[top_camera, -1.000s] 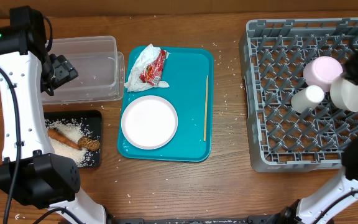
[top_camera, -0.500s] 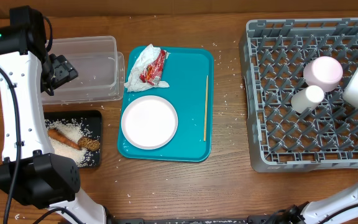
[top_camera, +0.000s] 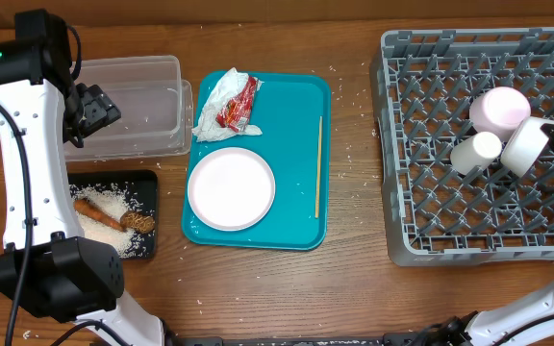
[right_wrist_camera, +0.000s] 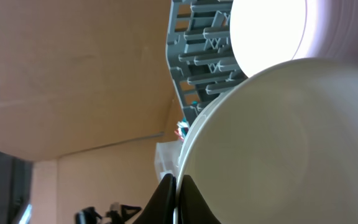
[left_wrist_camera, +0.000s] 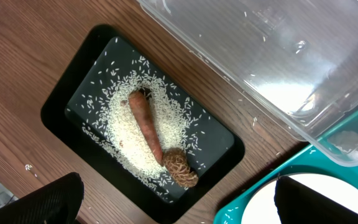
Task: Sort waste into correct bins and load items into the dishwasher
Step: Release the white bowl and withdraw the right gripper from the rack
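Note:
My right gripper (top_camera: 549, 135) is shut on the rim of a white bowl (top_camera: 524, 146), held tilted over the grey dishwasher rack (top_camera: 431, 207), beside a small white cup (top_camera: 476, 152) and a second bowl (top_camera: 499, 109). In the right wrist view the fingers pinch the bowl's edge (right_wrist_camera: 278, 143). My left gripper (top_camera: 92, 109) hangs open over the edge of the clear tub (top_camera: 133, 106). The black tray (left_wrist_camera: 73, 93) holds rice (left_wrist_camera: 126, 134), a carrot stick (left_wrist_camera: 146, 124) and a brown lump (left_wrist_camera: 180, 168). The white plate (top_camera: 231, 187), wooden stick (top_camera: 317, 168), napkin (top_camera: 215, 96) and red wrapper (top_camera: 239, 104) lie on the teal tray (top_camera: 296, 106).
Loose rice grains are scattered on the wood between the teal tray and the rack (top_camera: 354, 144). The left arm's white links (top_camera: 27, 173) stand along the table's left edge. The rack's upright pegs (right_wrist_camera: 197, 56) rise close to the held bowl.
The right gripper has carried the bowl to the right and then back left, next to the cup. The left arm has not moved.

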You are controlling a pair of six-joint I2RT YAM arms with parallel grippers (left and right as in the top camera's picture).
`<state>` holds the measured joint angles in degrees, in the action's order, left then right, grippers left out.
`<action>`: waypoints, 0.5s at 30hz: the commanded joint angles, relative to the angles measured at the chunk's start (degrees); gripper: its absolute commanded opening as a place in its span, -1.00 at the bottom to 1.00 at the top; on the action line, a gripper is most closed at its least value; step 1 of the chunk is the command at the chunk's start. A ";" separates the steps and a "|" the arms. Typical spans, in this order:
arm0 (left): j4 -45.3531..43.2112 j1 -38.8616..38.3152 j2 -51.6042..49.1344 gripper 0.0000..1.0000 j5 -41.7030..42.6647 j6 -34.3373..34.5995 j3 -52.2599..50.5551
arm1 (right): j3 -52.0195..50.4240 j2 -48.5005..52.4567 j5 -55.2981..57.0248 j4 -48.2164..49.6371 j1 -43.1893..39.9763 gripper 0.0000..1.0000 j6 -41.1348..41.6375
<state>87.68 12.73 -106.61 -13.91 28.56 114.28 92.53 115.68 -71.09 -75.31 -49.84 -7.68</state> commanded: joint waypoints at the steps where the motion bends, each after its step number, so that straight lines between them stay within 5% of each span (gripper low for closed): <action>1: -0.09 -0.76 0.96 0.99 0.04 -0.24 0.94 | -0.09 -1.57 -1.01 0.48 -0.74 -0.92 2.95; 15: -0.07 -0.76 0.96 0.99 0.04 -0.24 0.94 | 1.29 -2.01 11.06 0.68 -7.28 -0.66 10.67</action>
<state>87.68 12.73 -106.61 -13.93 28.56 114.28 92.66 115.44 -63.57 -74.61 -56.10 -0.01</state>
